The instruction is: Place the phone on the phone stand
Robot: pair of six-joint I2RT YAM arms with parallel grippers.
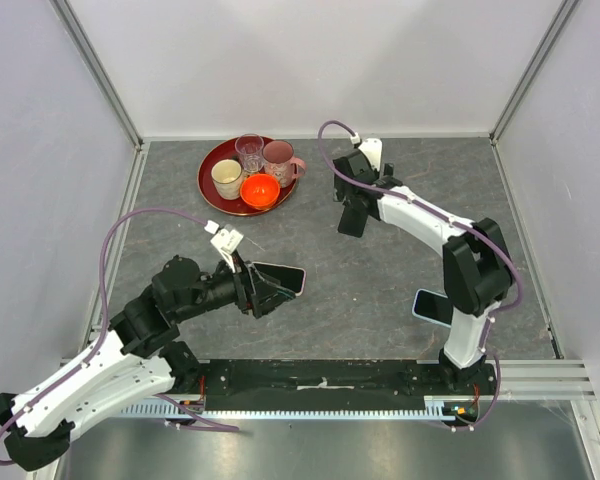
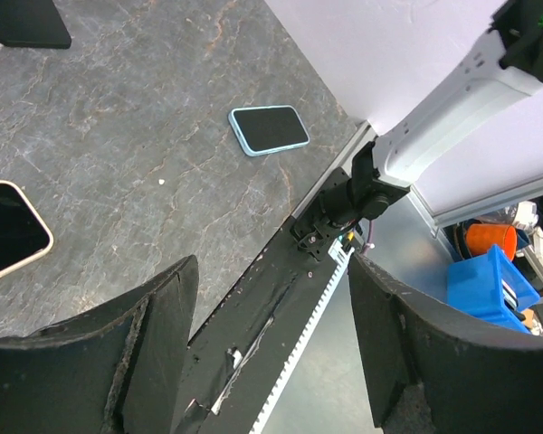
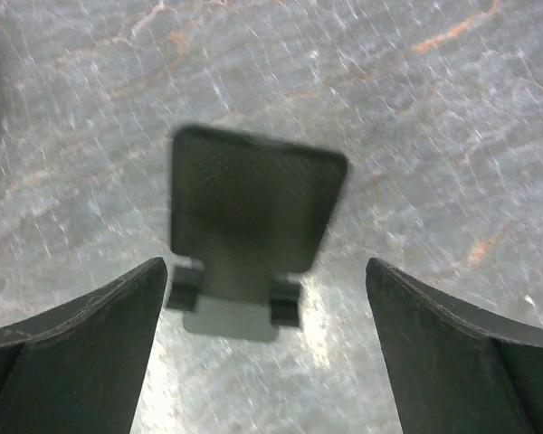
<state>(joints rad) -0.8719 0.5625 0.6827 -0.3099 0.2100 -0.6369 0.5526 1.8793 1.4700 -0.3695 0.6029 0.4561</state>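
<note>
A phone with a cream rim and dark screen (image 1: 283, 278) (image 2: 7, 231) lies flat on the grey table. My left gripper (image 1: 259, 295) (image 2: 271, 348) hovers just beside it, open, with nothing between its fingers; in the left wrist view the phone lies left of the jaws. A second phone in a light blue case (image 1: 432, 305) (image 2: 270, 128) lies by the right arm's base. The black phone stand (image 1: 350, 226) (image 3: 253, 203) stands mid-table, blurred in the right wrist view. My right gripper (image 1: 353, 203) (image 3: 266, 271) hangs over it, jaws open wide, apart from the stand.
A red tray (image 1: 208, 172) with cups and an orange bowl (image 1: 260, 190) sits at the back left. Walls close the table on three sides. The black rail (image 2: 253, 316) with the arm bases runs along the near edge.
</note>
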